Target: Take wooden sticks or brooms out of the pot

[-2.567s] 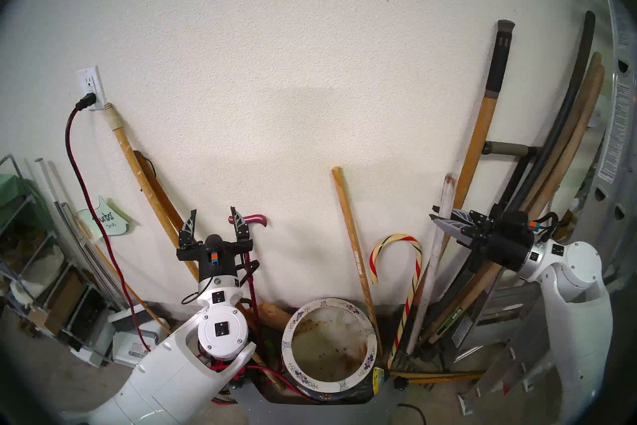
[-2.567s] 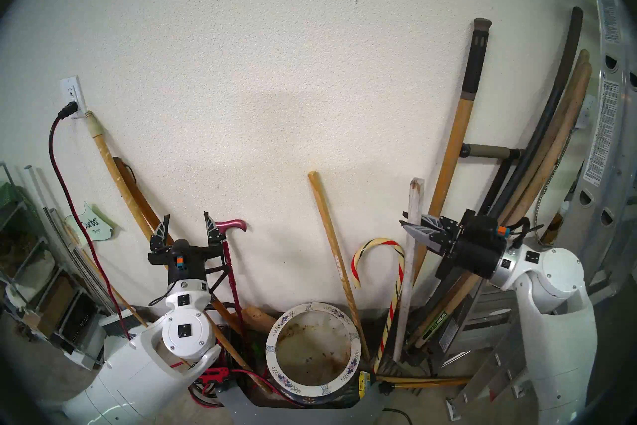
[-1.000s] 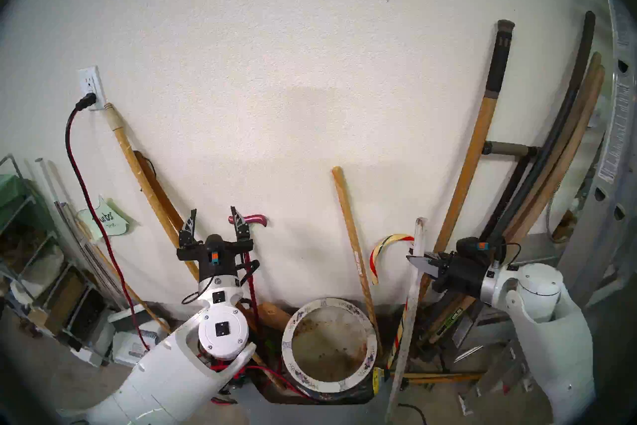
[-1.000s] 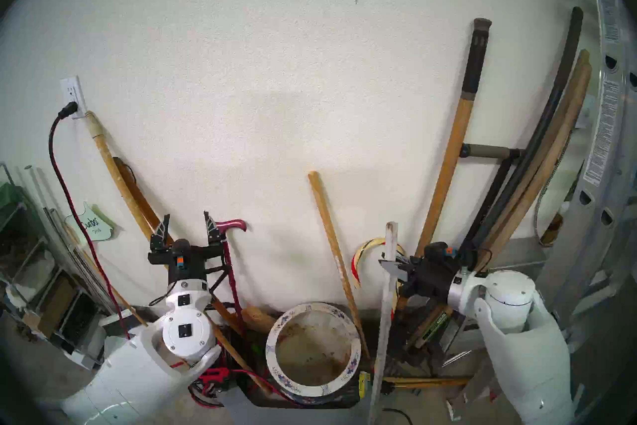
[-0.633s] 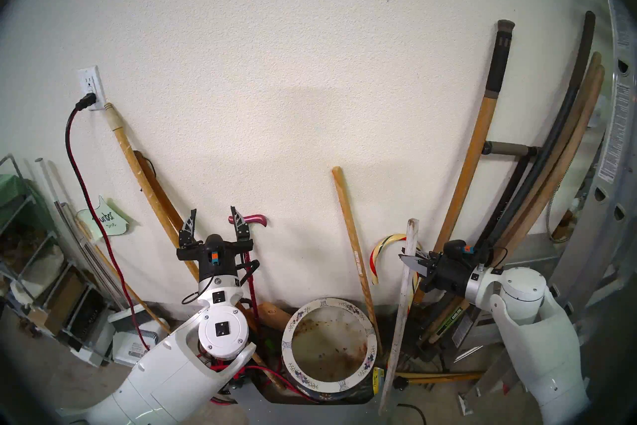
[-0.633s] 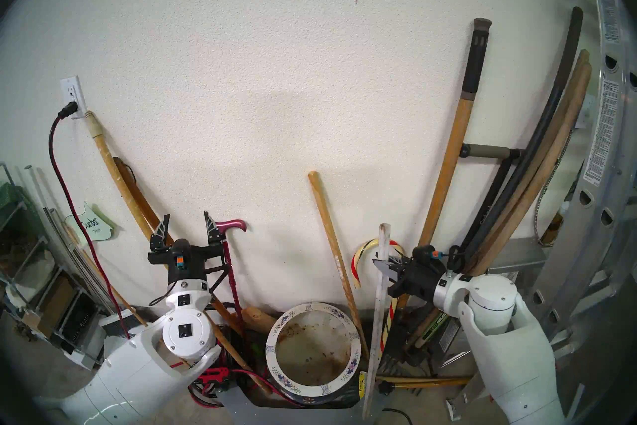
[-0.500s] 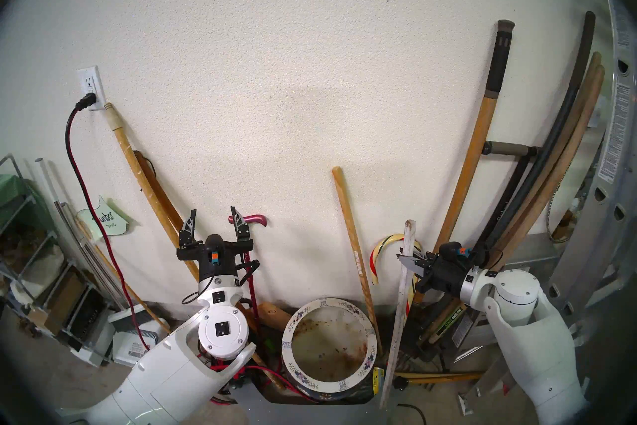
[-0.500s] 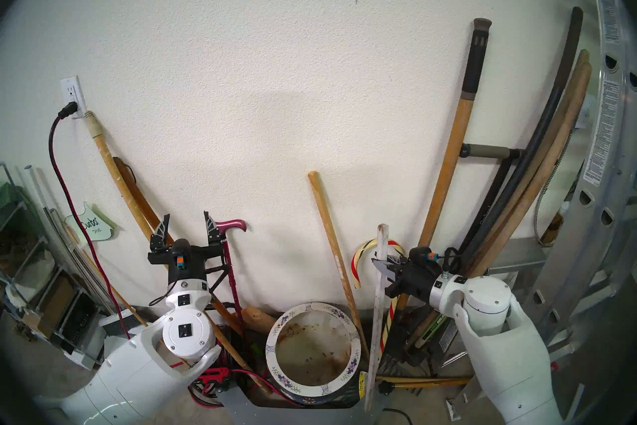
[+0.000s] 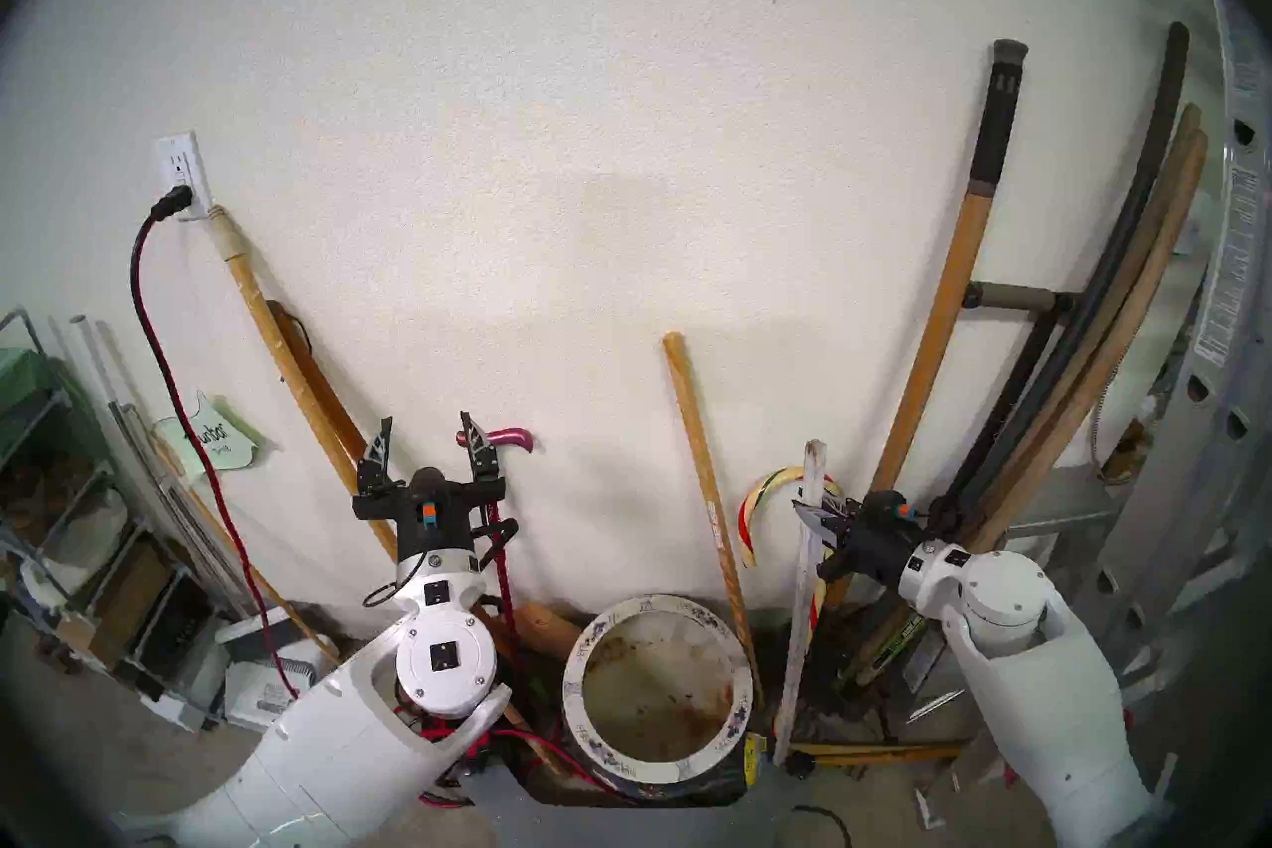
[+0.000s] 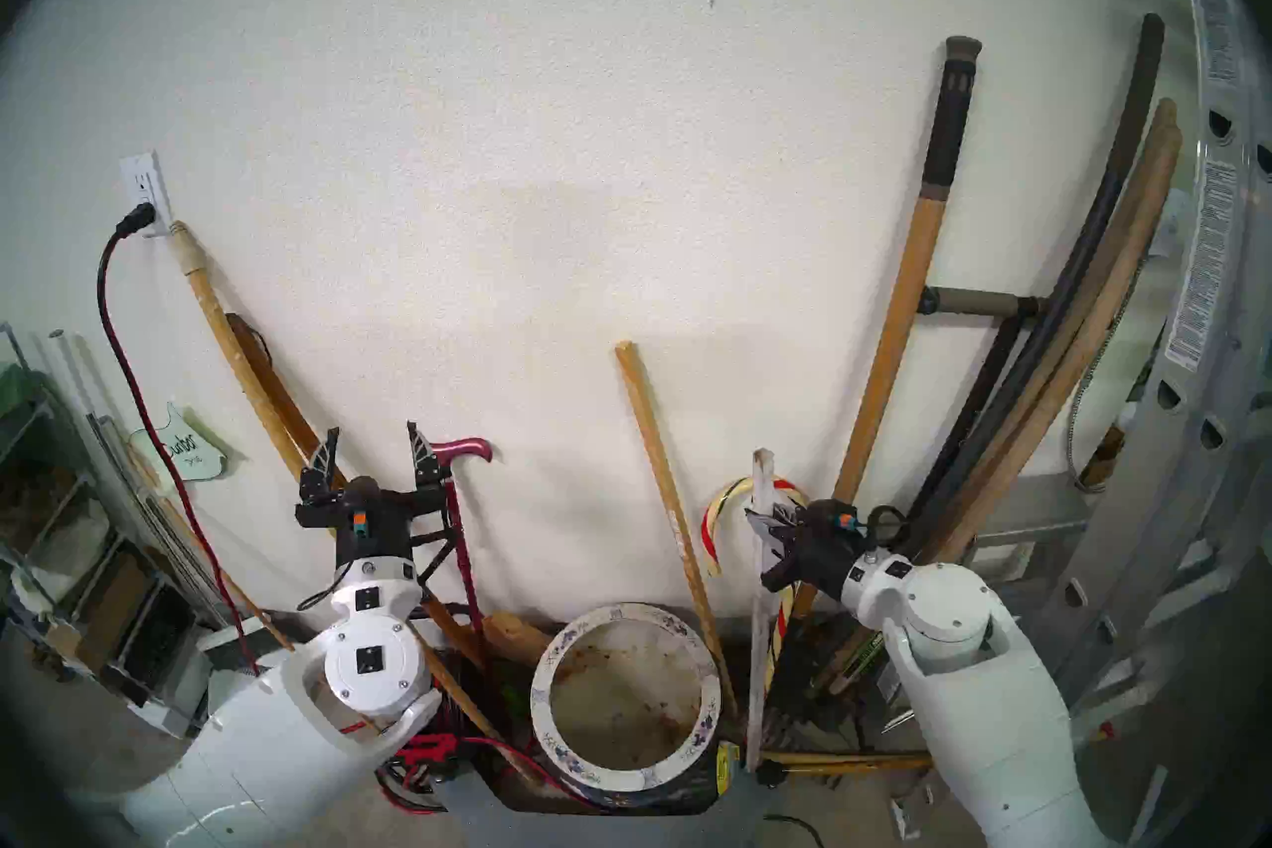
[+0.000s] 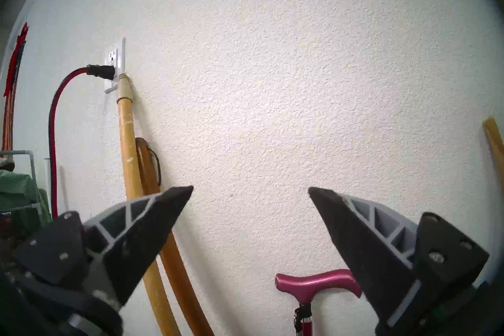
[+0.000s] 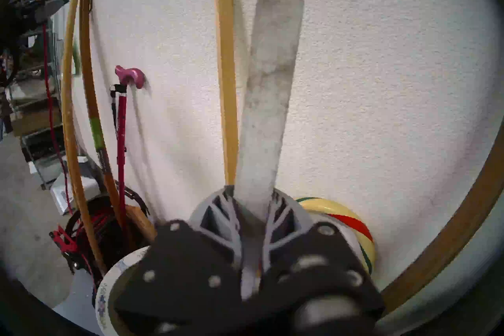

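The right gripper [image 9: 811, 517] pinched the white slat [image 9: 802, 606], which stood outside the pot [image 9: 740, 664], just right of it. The left gripper [image 9: 427, 439] hung spread, left of the pot, beside the magenta cane [image 9: 508, 439].

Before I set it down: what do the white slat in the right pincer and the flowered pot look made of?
White slat: likely wood, thin and flat, with worn, grimy white paint. Pot: probably glazed ceramic, thick white rim with small painted purple-blue flowers, brown-stained inside.
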Controlling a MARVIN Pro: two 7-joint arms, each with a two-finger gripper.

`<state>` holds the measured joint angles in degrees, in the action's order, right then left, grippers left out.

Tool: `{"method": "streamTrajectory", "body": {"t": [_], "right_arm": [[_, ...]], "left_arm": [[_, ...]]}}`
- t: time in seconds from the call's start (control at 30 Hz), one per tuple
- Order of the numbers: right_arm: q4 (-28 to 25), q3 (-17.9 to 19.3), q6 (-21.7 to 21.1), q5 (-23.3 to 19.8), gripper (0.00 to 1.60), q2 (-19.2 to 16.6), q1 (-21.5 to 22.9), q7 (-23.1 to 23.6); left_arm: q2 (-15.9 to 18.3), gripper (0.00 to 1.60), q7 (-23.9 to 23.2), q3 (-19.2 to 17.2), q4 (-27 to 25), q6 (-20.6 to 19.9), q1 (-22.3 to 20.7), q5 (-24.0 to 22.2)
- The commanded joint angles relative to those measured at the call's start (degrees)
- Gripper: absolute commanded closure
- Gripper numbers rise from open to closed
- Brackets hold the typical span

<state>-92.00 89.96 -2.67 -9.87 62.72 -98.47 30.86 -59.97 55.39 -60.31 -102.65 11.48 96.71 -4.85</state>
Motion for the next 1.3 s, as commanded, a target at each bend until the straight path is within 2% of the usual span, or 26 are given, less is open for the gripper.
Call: {"method": "streamTrajectory", "body": {"t": [0.0, 0.4, 0.63, 0.77, 0.8, 0.87, 1.23, 1.27], "right_arm": [[2.50, -0.34, 2.67, 0.22, 1.60, 1.56, 3.17, -1.14], [9.39, -0.95, 4.83, 1.94, 1.60, 3.26, 6.84, -3.53], [16.60, -1.19, 7.95, 4.48, 1.60, 4.32, 10.60, -6.81], [21.56, -1.03, 7.94, 4.90, 1.60, 5.10, 13.97, -8.37], [20.43, -0.36, 7.75, 5.04, 1.60, 5.24, 12.74, -9.15], [23.93, -0.82, 8.19, 5.24, 1.60, 5.56, 15.40, -9.40], [32.46, 0.86, 9.69, 5.51, 1.60, 6.89, 20.59, -12.71], [34.68, 0.85, 10.41, 5.57, 1.60, 6.98, 22.10, -12.62]], "left_arm": [[-0.04, 0.00, 0.01, 0.03, 0.02, 0.09, -0.08, 0.02], [0.21, 0.00, 0.27, 0.31, 0.02, 0.11, -0.25, -0.16], [0.37, 0.00, 0.45, 0.50, 0.02, 0.11, -0.35, -0.29], [0.46, 0.00, 0.54, 0.60, 0.01, 0.10, -0.41, -0.35], [0.48, 0.00, 0.56, 0.62, 0.01, 0.10, -0.42, -0.37], [0.52, 0.00, 0.60, 0.67, 0.01, 0.10, -0.45, -0.40], [0.71, 0.00, 0.81, 0.89, 0.00, 0.11, -0.58, -0.54], [0.74, 0.00, 0.84, 0.92, 0.01, 0.12, -0.60, -0.56]]}}
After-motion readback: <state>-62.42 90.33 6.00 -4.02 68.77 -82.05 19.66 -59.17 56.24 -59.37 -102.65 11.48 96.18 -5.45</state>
